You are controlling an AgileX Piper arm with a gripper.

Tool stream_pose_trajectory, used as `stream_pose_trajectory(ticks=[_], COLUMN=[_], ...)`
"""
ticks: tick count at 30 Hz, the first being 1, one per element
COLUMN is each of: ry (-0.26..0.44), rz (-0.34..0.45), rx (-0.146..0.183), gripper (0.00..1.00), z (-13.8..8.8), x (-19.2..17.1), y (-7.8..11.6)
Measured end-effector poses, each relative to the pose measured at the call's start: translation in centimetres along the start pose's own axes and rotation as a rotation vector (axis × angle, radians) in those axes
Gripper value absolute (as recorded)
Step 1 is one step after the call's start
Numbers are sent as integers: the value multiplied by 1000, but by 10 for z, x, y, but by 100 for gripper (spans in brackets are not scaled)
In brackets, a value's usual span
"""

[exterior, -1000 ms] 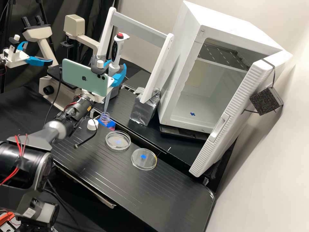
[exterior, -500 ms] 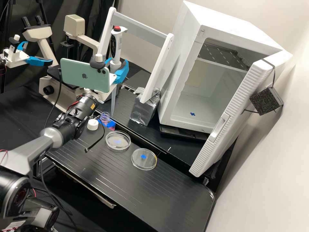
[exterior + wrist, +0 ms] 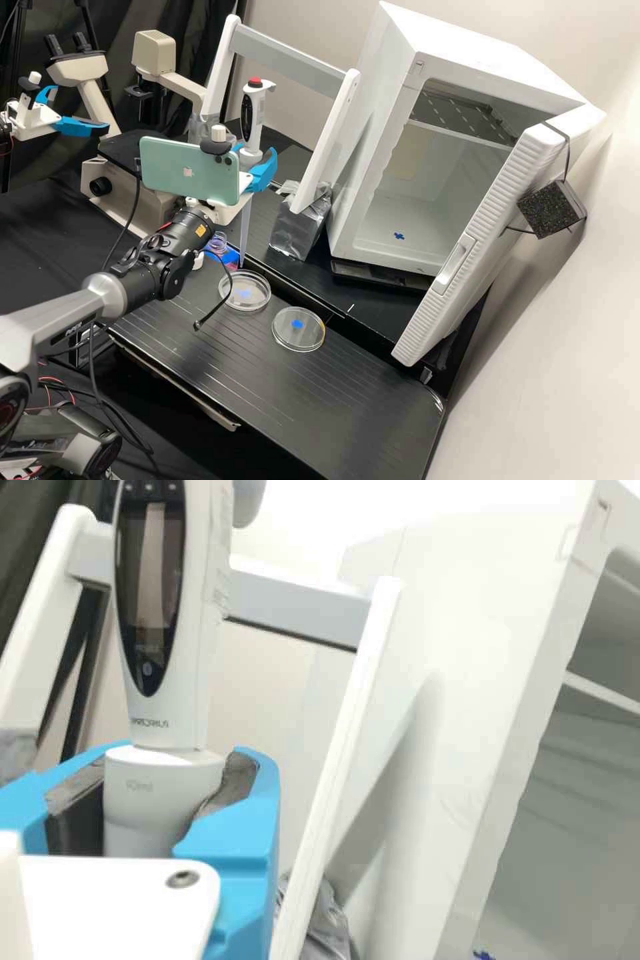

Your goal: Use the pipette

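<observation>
In the high view my gripper (image 3: pixel 252 162) is shut on the white, red-topped pipette (image 3: pixel 253 120), which stands nearly upright. Its long pale tip ends close above the far rim of the nearer-left clear dish (image 3: pixel 227 301); contact cannot be told. Beside that tip, to its left, is the uncapped bottle (image 3: pixel 217 244) in a blue holder. A second clear round piece (image 3: pixel 298 340) lies to the right. From the wrist, the blue gripper (image 3: pixel 160 798) clasps the lower body of the pipette (image 3: pixel 165 705) between grey pads.
The white cap (image 3: pixel 198 261) is partly behind the arm. Behind stand the white rack (image 3: pixel 289 59), a foil-covered box (image 3: pixel 295 231) and the microscope (image 3: pixel 155 53). The white incubator (image 3: pixel 383 133) stands with its door swung out at the right. A black cable dangles over the bench.
The gripper and pipette first swung away from above the bottle, then shifted right and lower; the tip has come from the bottle's mouth to the dish's far rim. The grip has stayed shut.
</observation>
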Motion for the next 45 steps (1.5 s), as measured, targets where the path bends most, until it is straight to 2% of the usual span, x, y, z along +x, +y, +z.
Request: stream_pose_trajectory(ticks=[12,37,41,45], ry=[-45,-32,-14,18], rz=[24,21,23,25], rx=[-13,-14,-35,-1], gripper=[0,0,0,0], z=[11,9,2,-9], x=[-1,-1,4,11], y=[3,3,11,21])
